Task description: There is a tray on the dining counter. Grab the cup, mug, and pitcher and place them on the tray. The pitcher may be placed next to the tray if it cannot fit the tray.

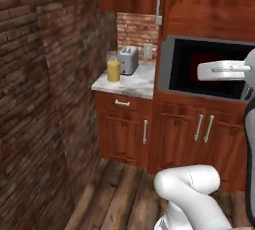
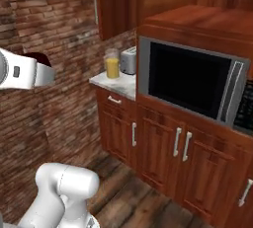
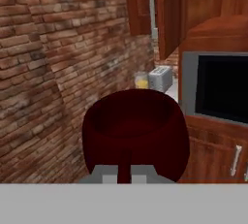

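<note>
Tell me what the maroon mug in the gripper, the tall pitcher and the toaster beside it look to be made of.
Squat dark maroon mug: opaque and smooth with a faint sheen, probably glazed ceramic. Tall clear pitcher: transparent above the yellow-orange fill, so glass or clear plastic. Boxy grey toaster: pale grey, softly reflective sides, likely brushed metal.

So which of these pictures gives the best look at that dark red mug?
The hand view: the mug sits large and close, its open top and wall plain, held in the fingers. The right base view shows just a dark red sliver behind the white arm. The left base view gives nothing clear of it.
</note>
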Tool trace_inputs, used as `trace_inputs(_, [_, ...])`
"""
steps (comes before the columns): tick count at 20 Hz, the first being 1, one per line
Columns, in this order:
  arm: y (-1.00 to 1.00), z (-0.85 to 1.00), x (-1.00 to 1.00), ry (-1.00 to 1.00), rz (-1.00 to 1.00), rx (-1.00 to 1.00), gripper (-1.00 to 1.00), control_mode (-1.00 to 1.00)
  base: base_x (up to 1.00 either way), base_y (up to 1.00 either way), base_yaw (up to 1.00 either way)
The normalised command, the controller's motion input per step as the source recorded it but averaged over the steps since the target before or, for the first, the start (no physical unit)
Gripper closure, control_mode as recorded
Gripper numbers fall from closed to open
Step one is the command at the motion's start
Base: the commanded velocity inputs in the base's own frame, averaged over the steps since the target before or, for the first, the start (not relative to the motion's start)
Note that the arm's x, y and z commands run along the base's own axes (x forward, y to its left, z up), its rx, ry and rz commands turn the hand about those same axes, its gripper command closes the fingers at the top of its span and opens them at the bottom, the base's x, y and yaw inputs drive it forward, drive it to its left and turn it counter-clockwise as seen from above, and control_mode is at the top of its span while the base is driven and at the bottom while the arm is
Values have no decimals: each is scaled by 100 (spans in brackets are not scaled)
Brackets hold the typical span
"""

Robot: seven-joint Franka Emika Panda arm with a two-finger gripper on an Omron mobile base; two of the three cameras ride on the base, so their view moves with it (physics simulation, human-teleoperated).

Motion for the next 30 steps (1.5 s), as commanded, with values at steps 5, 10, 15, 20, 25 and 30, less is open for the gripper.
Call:
trace_inputs(5, [0, 0, 0, 0, 0, 0, 100, 100, 0, 0, 100])
trace_inputs(10, [0, 0, 0, 0, 0, 0, 100, 100, 0, 0, 100])
trace_inputs(15, [0, 0, 0, 0, 0, 0, 100, 100, 0, 0, 100])
trace_inputs(20, [0, 0, 0, 0, 0, 0, 100, 100, -6, 0, 100])
trace_inputs(25, [0, 0, 0, 0, 0, 0, 100, 100, -4, 0, 100])
trace_inputs(30, [0, 0, 0, 0, 0, 0, 100, 100, 0, -1, 100])
